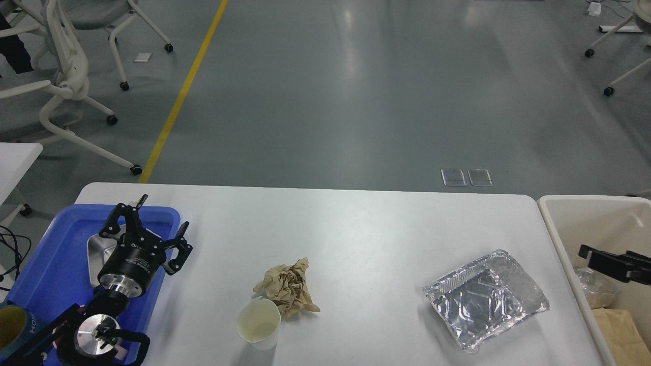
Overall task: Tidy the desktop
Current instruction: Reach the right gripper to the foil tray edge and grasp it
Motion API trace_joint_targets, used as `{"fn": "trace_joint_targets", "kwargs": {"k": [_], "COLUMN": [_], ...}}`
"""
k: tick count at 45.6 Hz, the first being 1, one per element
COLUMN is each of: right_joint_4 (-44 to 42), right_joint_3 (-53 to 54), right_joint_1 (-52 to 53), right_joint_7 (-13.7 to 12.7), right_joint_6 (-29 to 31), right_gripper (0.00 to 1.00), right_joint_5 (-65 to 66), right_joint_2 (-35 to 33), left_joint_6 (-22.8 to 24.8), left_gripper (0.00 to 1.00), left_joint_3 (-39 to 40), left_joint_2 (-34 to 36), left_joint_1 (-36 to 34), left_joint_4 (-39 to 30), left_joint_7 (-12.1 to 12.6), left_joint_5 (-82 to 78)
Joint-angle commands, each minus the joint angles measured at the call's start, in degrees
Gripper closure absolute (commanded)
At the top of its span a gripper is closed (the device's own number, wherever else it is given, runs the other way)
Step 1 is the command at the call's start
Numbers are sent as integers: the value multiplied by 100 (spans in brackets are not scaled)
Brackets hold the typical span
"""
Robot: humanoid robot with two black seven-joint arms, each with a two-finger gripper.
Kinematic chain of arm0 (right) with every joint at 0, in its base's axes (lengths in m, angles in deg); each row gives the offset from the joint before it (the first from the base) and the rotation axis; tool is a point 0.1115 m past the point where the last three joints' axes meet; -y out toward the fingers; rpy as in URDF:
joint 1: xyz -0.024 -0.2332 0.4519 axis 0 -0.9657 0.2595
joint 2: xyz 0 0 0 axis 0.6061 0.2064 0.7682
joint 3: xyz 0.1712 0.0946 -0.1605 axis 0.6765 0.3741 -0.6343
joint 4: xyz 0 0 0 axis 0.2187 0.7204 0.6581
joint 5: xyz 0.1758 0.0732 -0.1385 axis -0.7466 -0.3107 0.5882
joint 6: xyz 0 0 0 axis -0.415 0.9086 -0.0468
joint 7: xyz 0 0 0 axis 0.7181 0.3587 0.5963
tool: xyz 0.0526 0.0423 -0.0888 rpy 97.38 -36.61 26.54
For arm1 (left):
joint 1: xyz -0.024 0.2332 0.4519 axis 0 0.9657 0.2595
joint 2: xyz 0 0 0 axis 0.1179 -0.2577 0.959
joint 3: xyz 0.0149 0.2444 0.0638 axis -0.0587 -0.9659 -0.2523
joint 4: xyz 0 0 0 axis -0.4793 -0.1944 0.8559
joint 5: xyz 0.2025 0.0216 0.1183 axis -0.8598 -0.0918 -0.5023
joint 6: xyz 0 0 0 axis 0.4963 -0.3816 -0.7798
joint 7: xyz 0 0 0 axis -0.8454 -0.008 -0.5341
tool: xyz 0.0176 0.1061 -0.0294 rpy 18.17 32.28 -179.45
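Note:
The white desktop (356, 234) holds a crumpled brown paper (287, 287), a cream paper cup (258, 324) just in front of it, and a crumpled foil tray (485, 300) at the right. My left gripper (165, 210) is open and empty over the right edge of the blue tray (51, 264), well left of the paper. My right gripper (592, 254) shows only as a dark part at the right edge, over the beige bin (554, 223). Its fingers cannot be told apart.
A metal dish (96, 249) lies in the blue tray, partly behind my left gripper. A blue mug (12, 325) sits at the lower left. The bin holds clear plastic and brown paper waste. A smaller white table's corner (15, 157) and wheeled chairs stand at the left.

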Motion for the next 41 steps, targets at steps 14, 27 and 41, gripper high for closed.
{"fn": "trace_joint_targets", "kwargs": {"k": [14,27,41], "right_joint_4": [-1254,-1931,-2827], "right_joint_3": [-4078,-4932,-5398], "right_joint_1": [3256,3653,3705], "right_joint_7": [175,351,535], "right_joint_6": [-242,-506,-787], "right_gripper": [0,0,0], "right_joint_5": [1338,1690,1690], "right_joint_2": [787,1244,1719], "left_joint_6": [9,8,0], "left_gripper": [4,4,4], "left_joint_3": [59,68,59], "left_joint_2": [39,47,65], "left_joint_1": [27,44,44], "left_joint_4": [1,1,1], "left_joint_7": [-18,-35,-35], "left_joint_5": [0,0,0]}}
